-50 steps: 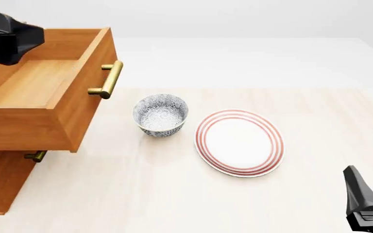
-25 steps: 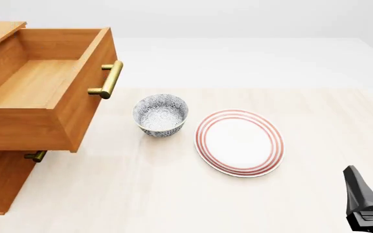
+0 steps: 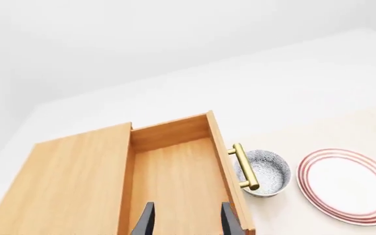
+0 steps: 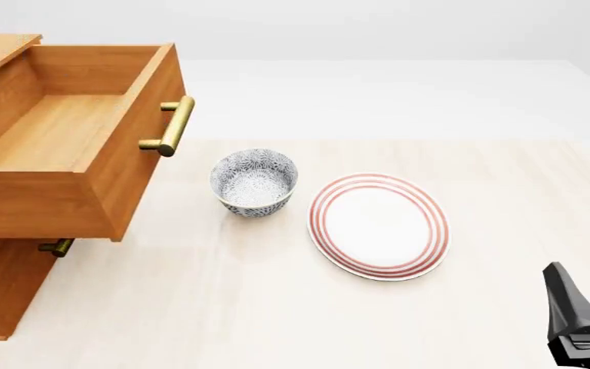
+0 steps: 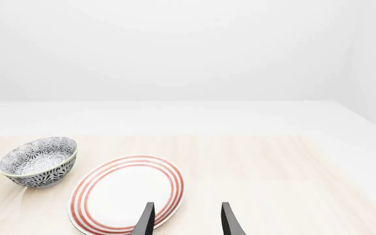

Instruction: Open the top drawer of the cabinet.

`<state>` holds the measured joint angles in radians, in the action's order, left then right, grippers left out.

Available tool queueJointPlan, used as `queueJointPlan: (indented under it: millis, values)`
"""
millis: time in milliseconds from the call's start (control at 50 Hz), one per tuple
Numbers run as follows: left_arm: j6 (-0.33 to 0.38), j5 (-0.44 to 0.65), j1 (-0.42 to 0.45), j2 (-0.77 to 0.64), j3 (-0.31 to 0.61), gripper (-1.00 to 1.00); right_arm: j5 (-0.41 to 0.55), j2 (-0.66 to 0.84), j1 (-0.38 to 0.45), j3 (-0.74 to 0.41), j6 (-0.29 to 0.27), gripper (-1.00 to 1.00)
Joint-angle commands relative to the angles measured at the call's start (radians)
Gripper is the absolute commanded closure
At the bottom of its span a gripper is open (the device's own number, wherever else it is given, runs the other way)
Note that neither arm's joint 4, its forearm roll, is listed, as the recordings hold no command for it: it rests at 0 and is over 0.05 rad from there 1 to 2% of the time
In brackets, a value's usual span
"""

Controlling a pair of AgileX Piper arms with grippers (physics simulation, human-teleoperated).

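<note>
Top drawer [image 4: 64,146] pulled well out of cabinet [image 4: 3,280], left tool [image 3: 186,220] fingers parted above it, holding nothing, right tool [image 5: 186,220] likewise spread over plate [image 5: 126,193] on tabletop [image 4: 274,307]

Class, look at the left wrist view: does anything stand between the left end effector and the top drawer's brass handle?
Nothing visible does. The left end effector hangs open above the top drawer, which is pulled out. Its brass handle is uncovered on the drawer front; the bowl sits on the table beyond the handle, not between the two.
</note>
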<state>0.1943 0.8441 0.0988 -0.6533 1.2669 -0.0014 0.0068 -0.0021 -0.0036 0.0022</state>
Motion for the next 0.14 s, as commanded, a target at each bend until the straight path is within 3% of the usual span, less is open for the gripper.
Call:
queueJointPlan:
  millis: [20,140]
  values:
    - [0.024,0.019,0.004,0.04,0.003,-1.0,0.0,0.0,0.0,0.0,0.0,-1.0]
    - [0.03,0.027,0.006,0.061,0.005,-1.0,0.0,0.0,0.0,0.0,0.0,-1.0]
